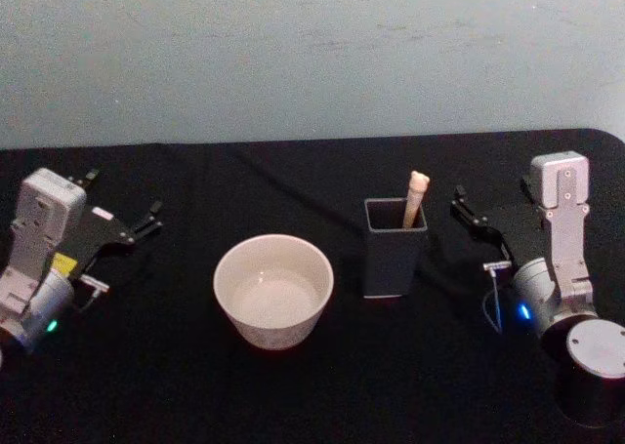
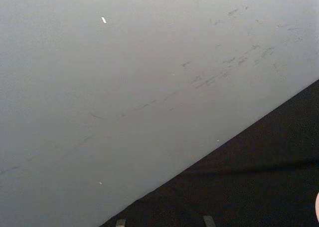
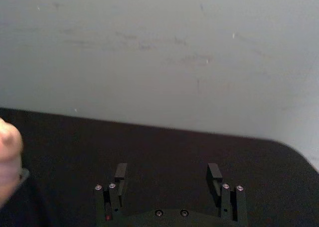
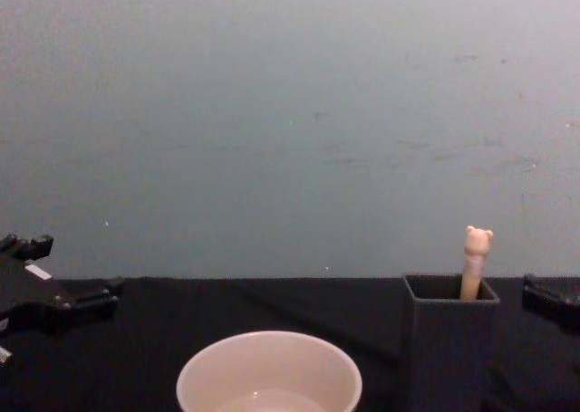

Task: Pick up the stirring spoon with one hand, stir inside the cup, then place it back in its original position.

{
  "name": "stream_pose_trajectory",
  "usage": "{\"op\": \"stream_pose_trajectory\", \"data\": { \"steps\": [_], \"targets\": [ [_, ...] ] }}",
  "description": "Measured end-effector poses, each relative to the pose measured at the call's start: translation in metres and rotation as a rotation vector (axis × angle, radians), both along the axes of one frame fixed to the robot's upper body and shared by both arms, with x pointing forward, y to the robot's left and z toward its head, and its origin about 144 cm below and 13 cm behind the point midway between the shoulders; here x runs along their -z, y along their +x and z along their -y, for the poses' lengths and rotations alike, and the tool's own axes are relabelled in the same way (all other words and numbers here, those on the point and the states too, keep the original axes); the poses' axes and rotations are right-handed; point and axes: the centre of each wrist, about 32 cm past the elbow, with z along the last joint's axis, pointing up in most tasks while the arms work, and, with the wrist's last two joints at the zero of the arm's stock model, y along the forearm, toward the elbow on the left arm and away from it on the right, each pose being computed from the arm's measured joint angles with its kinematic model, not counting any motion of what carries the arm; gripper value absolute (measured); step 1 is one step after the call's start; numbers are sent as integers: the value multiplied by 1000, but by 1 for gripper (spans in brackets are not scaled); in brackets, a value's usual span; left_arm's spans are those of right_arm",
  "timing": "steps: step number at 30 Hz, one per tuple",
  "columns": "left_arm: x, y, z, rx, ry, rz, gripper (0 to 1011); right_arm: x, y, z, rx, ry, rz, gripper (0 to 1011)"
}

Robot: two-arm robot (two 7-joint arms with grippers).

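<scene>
The cup [image 1: 273, 290], a wide cream-white bowl with a thick rim, stands nearest the robot on the black table [image 1: 293, 395], a little left of centre; in the chest view its rim [image 4: 269, 373] rises from the lower edge. Just beside it to the right, and slightly farther back, stands a dark grey square-sided holder [image 1: 395, 247], apart from the cup. The stirring spoon [image 1: 415, 199] stands upright in this holder, leaning toward its far right corner, with only the beige handle and bear head [image 4: 477, 263] above the rim; its metal bowl is hidden inside. The left gripper [image 1: 146, 222] rests at the left side of the table, well apart from the cup, its dark fingers apart and empty. The right gripper [image 1: 471, 213] is moving above the table at the right, near the holder but not touching it; the right wrist view shows its two fingers [image 3: 120, 173] spread wide with nothing between them, and the blurred handle top at that picture's edge. Beyond the table's far edge rises a plain pale wall [image 1: 312, 54].
</scene>
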Motion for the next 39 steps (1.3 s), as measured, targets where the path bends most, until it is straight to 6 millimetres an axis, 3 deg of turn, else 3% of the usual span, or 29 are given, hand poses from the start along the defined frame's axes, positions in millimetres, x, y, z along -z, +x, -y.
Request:
{"op": "stream_pose_trajectory", "data": {
  "steps": [39],
  "targets": [
    [0, 0, 0, 0, 0, 0, 1001, 1, 2, 1, 3, 12, -19, 1004]
  ]
}}
